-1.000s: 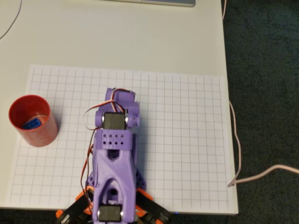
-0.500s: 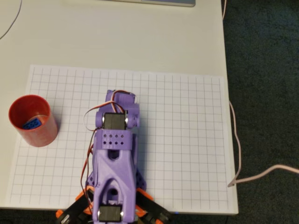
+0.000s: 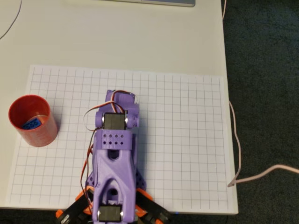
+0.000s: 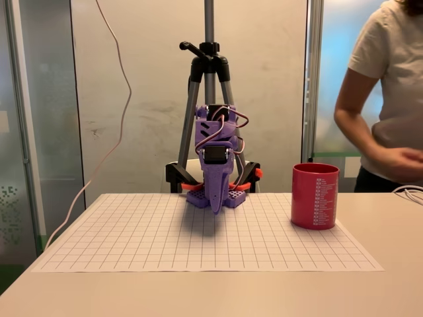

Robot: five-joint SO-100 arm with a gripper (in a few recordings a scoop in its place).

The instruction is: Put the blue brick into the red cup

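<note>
The red cup [image 3: 41, 134] stands upright at the left edge of the grid mat [image 3: 187, 140] in the overhead view, and the blue brick [image 3: 32, 124] lies inside it on the bottom. In the fixed view the red cup [image 4: 315, 196] is right of the arm and its wall hides the brick. My purple arm [image 3: 115, 154] is folded back over its base, well apart from the cup. My gripper [image 4: 217, 207] points down just above the mat, its jaws together with nothing between them.
A person [image 4: 390, 99] stands behind the table on the right side of the fixed view, one hand near the cup's far side. A tripod [image 4: 209, 59] rises behind the arm. A pale cable [image 3: 238, 154] hangs along the table's right edge.
</note>
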